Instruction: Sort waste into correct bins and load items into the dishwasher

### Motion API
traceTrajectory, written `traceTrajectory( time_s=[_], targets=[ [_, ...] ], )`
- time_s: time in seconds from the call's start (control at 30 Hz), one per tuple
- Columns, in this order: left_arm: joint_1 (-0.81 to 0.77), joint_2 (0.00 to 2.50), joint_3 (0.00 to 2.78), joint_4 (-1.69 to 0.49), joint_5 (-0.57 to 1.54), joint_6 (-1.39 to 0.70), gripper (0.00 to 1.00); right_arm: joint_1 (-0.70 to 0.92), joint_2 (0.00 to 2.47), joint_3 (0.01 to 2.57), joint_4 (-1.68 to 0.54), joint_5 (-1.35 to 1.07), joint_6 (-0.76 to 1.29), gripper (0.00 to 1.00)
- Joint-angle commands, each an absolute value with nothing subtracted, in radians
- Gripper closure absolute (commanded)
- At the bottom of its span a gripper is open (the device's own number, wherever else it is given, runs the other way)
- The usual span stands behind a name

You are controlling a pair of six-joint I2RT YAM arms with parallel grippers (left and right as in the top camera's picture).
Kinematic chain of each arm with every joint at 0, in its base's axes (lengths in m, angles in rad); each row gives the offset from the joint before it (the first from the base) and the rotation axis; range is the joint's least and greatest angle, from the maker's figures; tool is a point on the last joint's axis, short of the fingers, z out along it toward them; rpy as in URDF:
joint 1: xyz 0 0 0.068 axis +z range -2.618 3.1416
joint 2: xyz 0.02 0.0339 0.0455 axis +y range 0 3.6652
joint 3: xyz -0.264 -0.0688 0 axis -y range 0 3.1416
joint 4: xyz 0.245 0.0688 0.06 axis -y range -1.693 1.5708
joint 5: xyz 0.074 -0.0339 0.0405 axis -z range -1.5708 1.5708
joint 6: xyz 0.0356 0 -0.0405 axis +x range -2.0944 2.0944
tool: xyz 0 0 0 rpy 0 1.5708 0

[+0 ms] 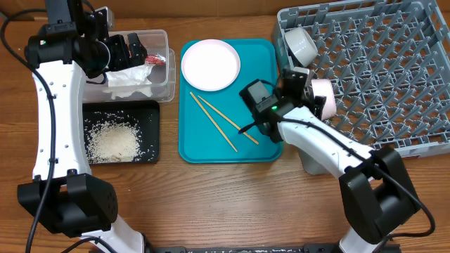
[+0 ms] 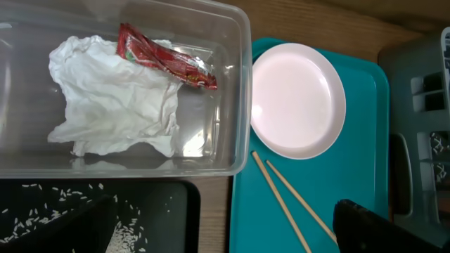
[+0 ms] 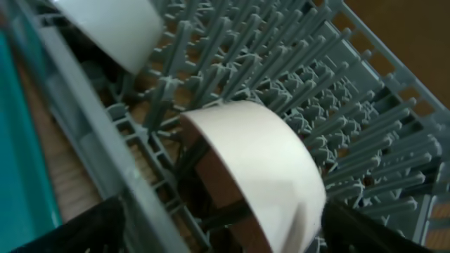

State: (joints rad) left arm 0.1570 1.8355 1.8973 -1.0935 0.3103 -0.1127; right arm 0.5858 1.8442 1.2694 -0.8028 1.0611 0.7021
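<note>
My left gripper point(image 1: 130, 50) hangs open and empty over the clear tub point(image 1: 169, 70), which holds the crumpled napkin point(image 2: 112, 105) and the red wrapper point(image 2: 165, 60). Rice point(image 1: 112, 140) lies in the black tray point(image 1: 151, 133). The white plate point(image 1: 211, 65) and the chopsticks point(image 1: 218, 123) lie on the teal tray point(image 1: 211, 147). My right gripper point(image 3: 221, 232) is open at the grey rack's point(image 1: 394, 70) left edge. A white bowl point(image 3: 260, 169) lies on its side between its fingers, among the pegs. The cup point(image 1: 301, 43) sits in the rack's far left corner.
The rack's left wall point(image 3: 105, 140) runs between my right gripper's left finger and the bowl. The teal tray lies between the tub and the rack. The right arm's body point(image 1: 330, 151) stretches across the table in front of the rack.
</note>
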Motion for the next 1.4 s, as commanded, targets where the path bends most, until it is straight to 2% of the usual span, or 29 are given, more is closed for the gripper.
traceTrajectory(
  time_s=[0.0, 0.33, 0.53, 0.67, 0.77, 1.0, 1.07, 1.17, 1.3, 1.37],
  targets=[
    [0.157, 1.806, 1.912, -1.095, 0.305, -0.101, 0.0, 0.595, 1.853, 1.29, -0.799, 1.005, 0.688, 0.0],
    [0.157, 1.806, 1.912, -1.095, 0.305, -0.101, 0.0, 0.595, 1.853, 1.444, -0.735, 0.399, 0.39, 0.0],
    [0.157, 1.806, 1.912, -1.095, 0.305, -0.101, 0.0, 0.588, 1.853, 1.463, -0.666, 0.155, 0.39, 0.0],
    [0.157, 1.806, 1.912, -1.095, 0.305, -0.101, 0.0, 0.578, 1.853, 1.49, -0.681, -0.051, 0.476, 0.0],
    [0.157, 1.806, 1.912, -1.095, 0.306, -0.101, 0.0, 0.577, 1.853, 1.54, -0.69, -0.258, 0.495, 0.0],
    [0.157, 1.806, 1.912, -1.095, 0.305, -0.101, 0.0, 0.56, 1.853, 1.707, -0.683, -0.536, 0.531, 0.0],
    [0.157, 1.806, 1.912, -1.095, 0.305, -0.101, 0.0, 0.551, 1.851, 1.726, -0.69, -0.549, 0.521, 0.0],
    [0.157, 1.806, 1.912, -1.095, 0.305, -0.101, 0.0, 0.532, 1.852, 1.728, -0.726, -0.439, 0.494, 0.0],
    [0.157, 1.806, 1.912, -1.095, 0.306, -0.101, 0.0, 0.518, 1.859, 1.727, -0.831, -0.055, 0.48, 0.0],
    [0.157, 1.806, 1.912, -1.095, 0.306, -0.101, 0.0, 0.515, 1.867, 1.727, -0.86, 0.061, 0.419, 0.0]
  ],
)
